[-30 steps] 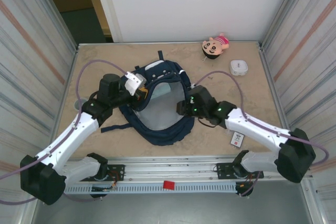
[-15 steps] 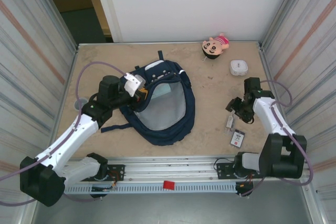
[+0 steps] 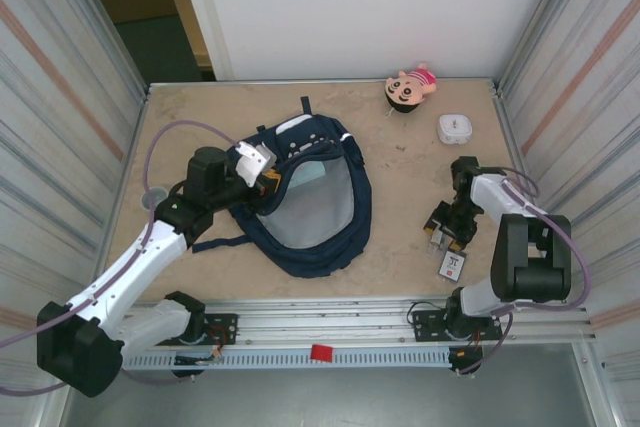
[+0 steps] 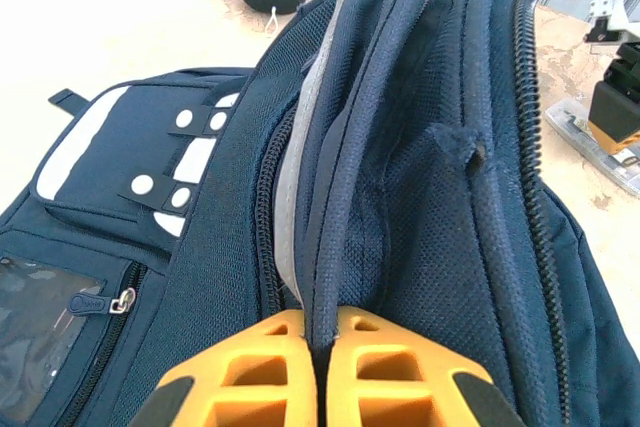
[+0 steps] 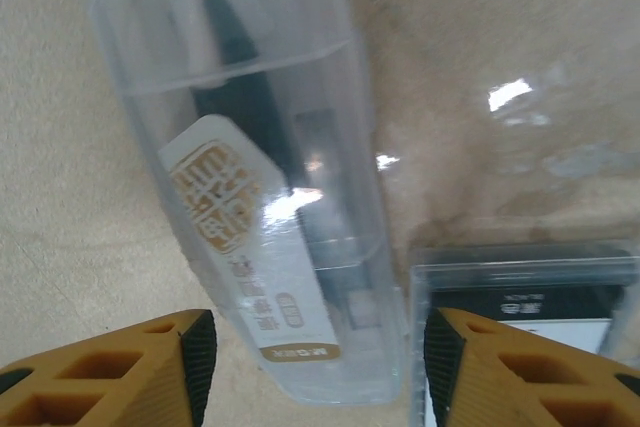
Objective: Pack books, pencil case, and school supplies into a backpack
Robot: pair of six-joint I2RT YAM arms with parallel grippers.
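Right gripper (image 5: 312, 352) low over the table (image 5: 520, 37), fingers spread wide, the clear oblong piece (image 5: 265, 187) lying right between them and running on ahead. The black-and-white packet (image 5: 525, 297) sits just off its right finger. Left gripper (image 4: 316, 372): jaws pinched tight on the backpack (image 4: 430, 207) rim, the bag stretching away in front.
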